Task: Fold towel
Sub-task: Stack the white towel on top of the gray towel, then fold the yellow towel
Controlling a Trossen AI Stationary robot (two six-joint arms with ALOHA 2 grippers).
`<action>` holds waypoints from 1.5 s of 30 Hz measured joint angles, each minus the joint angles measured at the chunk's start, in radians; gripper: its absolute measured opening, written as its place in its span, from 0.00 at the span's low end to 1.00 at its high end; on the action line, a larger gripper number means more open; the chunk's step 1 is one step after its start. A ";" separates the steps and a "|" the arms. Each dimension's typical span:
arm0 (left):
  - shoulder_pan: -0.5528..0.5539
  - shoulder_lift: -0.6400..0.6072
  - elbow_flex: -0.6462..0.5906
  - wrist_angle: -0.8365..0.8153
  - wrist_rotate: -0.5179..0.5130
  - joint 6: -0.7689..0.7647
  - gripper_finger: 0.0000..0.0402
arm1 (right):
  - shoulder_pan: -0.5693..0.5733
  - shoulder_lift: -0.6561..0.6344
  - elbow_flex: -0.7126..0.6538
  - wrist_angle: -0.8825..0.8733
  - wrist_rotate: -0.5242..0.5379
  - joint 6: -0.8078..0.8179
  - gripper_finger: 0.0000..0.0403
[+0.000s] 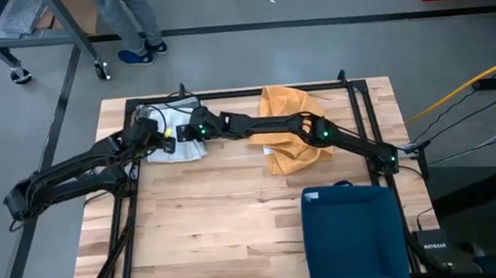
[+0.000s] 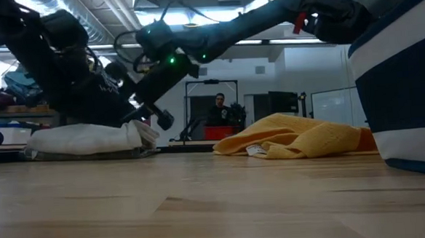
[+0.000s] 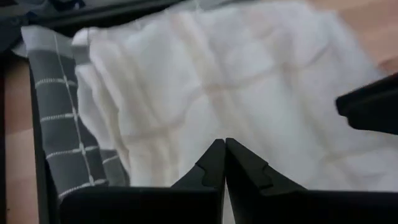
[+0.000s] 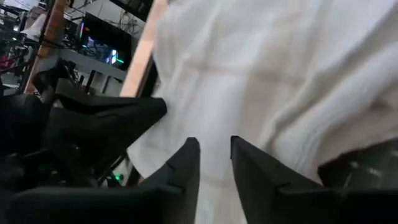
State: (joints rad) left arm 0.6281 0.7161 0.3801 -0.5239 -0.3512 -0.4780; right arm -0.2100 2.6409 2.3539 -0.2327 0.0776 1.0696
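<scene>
Both grippers at the white towel [image 1: 178, 146], upper left of the table [image 1: 238, 222] in the high view.

Left gripper [image 3: 224, 163]: fingers pressed together, tips touching, held above the towel; whether any cloth is pinched between them cannot be told. Right gripper [image 4: 214, 158]: fingers a little apart, a narrow gap showing white cloth between them, no clamp visible. In the low view the towel [image 2: 90, 138] lies flat in a low heap at left centre, both arms over it. A grey checked cloth [image 3: 68, 130] lies beside it. Yellow cloth [image 1: 291, 127] is crumpled at upper centre; blue bin [image 1: 353, 236] at lower right. A person [image 2: 219, 111] is in the far room.
</scene>
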 joint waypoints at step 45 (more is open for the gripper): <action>0.086 -0.217 -0.143 0.282 -0.104 0.036 0.01 | -0.002 0.011 0.002 0.592 0.021 -0.156 0.07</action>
State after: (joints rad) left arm 0.7143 0.4989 0.2375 -0.2420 -0.4549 -0.4415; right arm -0.2119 2.6522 2.3554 0.3594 0.0984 0.9137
